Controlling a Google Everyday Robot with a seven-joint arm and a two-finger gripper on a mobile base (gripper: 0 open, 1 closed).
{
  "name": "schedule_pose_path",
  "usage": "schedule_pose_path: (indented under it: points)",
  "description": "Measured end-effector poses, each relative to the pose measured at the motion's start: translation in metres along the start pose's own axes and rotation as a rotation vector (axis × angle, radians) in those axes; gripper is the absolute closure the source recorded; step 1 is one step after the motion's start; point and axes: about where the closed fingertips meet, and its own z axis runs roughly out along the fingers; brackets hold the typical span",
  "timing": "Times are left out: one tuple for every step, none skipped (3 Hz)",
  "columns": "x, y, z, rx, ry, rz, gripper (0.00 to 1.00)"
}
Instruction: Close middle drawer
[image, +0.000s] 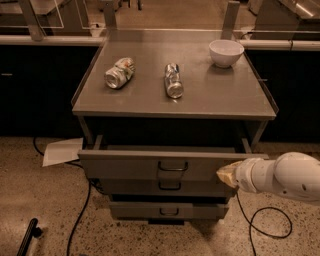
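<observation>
The middle drawer is the wide grey front with a small dark loop handle at its centre. It stands pulled out from the grey cabinet, the uppermost and widest of three fronts. My gripper is the tan tip of the white arm that comes in from the right. It sits at the right end of the drawer front, level with the handle, touching or nearly touching the panel. Two narrower drawer fronts sit below, pushed further in.
On the cabinet top lie two crushed cans, and a white bowl stands at the back right. A sheet of paper and black cables lie on the speckled floor at the left; another cable is under my arm.
</observation>
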Motion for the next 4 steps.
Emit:
schedule_pose_path:
  points:
    - [-0.025,-0.019,-0.001,0.062,-0.049,-0.023,1.00]
    - [-0.044,-0.035,0.002,0.102,-0.080,-0.030,1.00]
    - [-0.055,-0.047,0.010,0.117,-0.094,-0.026,1.00]
    - [-0.056,-0.052,0.015,0.116,-0.094,-0.017,1.00]
